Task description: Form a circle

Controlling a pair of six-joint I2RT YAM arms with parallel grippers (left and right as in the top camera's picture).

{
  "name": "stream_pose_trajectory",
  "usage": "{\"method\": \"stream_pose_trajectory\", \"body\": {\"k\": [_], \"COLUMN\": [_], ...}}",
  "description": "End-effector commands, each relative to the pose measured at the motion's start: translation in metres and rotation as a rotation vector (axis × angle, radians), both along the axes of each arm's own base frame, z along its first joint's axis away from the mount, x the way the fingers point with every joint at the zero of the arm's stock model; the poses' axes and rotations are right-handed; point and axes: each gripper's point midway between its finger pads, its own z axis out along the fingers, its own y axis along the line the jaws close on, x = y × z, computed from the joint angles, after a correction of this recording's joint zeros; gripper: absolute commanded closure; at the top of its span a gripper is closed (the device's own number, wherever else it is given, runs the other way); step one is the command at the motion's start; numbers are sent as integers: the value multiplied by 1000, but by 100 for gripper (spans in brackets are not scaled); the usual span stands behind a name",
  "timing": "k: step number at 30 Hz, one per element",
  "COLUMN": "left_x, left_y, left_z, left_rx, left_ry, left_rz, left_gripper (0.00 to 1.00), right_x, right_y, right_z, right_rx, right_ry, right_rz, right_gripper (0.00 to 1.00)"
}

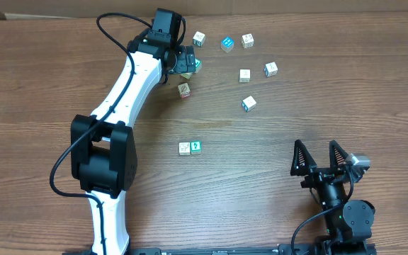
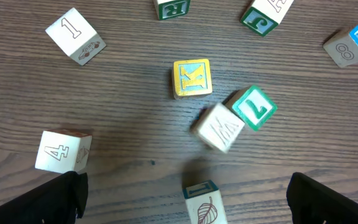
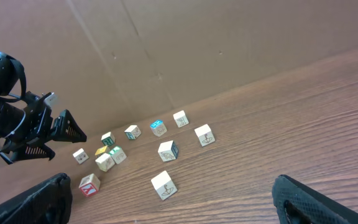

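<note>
Several small lettered wooden blocks lie scattered on the wooden table [image 1: 296, 106], loosely spread at the far middle, such as one block [image 1: 199, 38], a blue one [image 1: 227, 44] and another [image 1: 248, 103]. My left gripper [image 1: 184, 64] hangs open over a tight cluster there. In the left wrist view its fingers [image 2: 55, 199] stand wide apart around a leaf block [image 2: 202, 202] without touching it, and beyond lie a yellow K block [image 2: 192, 78], a green L block [image 2: 254, 107] and a blurred white block [image 2: 219, 127]. My right gripper [image 1: 321, 159] rests open and empty at the near right.
A pair of blocks [image 1: 190, 147] sits side by side in the table's middle. A red-lettered block [image 1: 183, 90] lies just nearer than the left gripper. A brown cardboard wall [image 3: 197, 50] stands behind the table. The left arm [image 1: 129, 85] stretches diagonally across the left half.
</note>
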Motion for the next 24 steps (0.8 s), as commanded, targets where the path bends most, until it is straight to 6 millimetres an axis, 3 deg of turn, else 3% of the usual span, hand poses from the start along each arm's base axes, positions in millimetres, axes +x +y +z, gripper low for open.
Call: {"method": "stream_pose_trajectory", "body": {"k": [1, 20, 24], "left_x": [2, 2, 2], "left_y": [0, -1, -1], "left_z": [-1, -1, -1], "left_rx": [11, 10, 10], "left_ry": [-4, -4, -4], "left_rz": [2, 1, 1], "left_gripper": [0, 0, 0], "right_x": [0, 0, 1], "right_y": [-1, -1, -38], "right_z": [-3, -3, 1], "right_rx": [-11, -12, -227], "right_ry": [-2, -2, -19], "right_rz": [-1, -2, -216], "right_gripper": [0, 0, 0]}}
